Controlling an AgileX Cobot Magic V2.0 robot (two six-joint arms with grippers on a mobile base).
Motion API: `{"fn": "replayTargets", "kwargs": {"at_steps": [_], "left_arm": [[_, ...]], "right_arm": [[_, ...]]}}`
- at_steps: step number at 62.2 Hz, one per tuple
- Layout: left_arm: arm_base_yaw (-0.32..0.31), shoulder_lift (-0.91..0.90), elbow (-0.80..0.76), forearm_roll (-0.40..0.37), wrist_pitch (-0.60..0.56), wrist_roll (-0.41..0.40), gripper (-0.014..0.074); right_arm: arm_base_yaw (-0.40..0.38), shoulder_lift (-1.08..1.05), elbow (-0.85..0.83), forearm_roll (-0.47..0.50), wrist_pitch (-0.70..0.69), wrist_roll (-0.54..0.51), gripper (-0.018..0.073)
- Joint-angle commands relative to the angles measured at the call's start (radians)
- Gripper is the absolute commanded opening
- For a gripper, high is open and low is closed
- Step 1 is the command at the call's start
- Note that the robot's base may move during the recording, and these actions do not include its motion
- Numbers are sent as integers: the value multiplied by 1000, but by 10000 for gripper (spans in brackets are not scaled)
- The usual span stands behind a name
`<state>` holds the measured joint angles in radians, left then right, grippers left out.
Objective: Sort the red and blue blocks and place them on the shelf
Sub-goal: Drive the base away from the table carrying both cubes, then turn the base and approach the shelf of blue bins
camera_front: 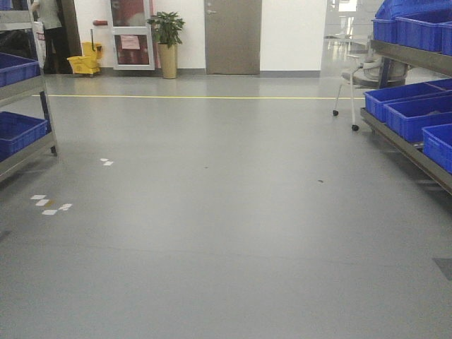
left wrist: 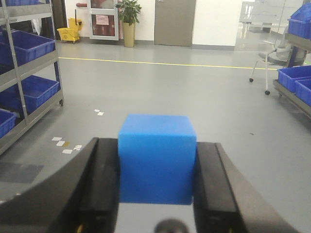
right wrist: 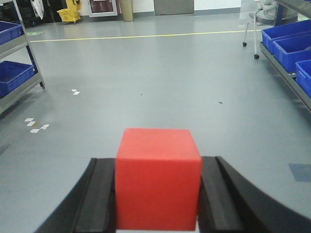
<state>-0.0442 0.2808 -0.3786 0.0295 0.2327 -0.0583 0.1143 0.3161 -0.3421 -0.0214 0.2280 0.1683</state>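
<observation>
Blocks fill the bottom of both wrist views. The left gripper (left wrist: 156,187) is clamped on the blue block (left wrist: 157,160), its dark fingers (left wrist: 104,184) pressed against the cube's two side faces. The right gripper (right wrist: 158,194) grips the red block (right wrist: 158,177) in the same way. Each cube sits level between its fingers, held clear of the grey floor (camera_front: 226,233). Beyond them, a few white tape marks (camera_front: 49,205) lie on the floor toward the left. Steel racks stand along both edges of the room: the left shelf (camera_front: 28,152) and the right shelf (camera_front: 402,145), each tier carrying blue bins (camera_front: 417,113). Both blocks are well apart from either shelf, out over the open middle of the floor. Farther back, a wheeled chair (camera_front: 353,78) stands just beside the far end of the right shelf, and a thin yellow line (camera_front: 212,97) crosses the floor. Against the far wall are a grey door (camera_front: 232,35), a potted plant (camera_front: 167,42) and a yellow mop bucket (camera_front: 85,62).
</observation>
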Motion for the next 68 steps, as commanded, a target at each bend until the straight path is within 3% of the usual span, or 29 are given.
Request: {"fn": "replayTargets", "kwargs": {"at_steps": [1,68], "left_arm": [[-7,8,-37,-7,-86,-8,132],[-7,8,-37,-7,-86,-8,132]], "right_arm": [[-6,9,-28,0,-82,-3,51],[-6,9,-28,0,-82,-3,51]]}}
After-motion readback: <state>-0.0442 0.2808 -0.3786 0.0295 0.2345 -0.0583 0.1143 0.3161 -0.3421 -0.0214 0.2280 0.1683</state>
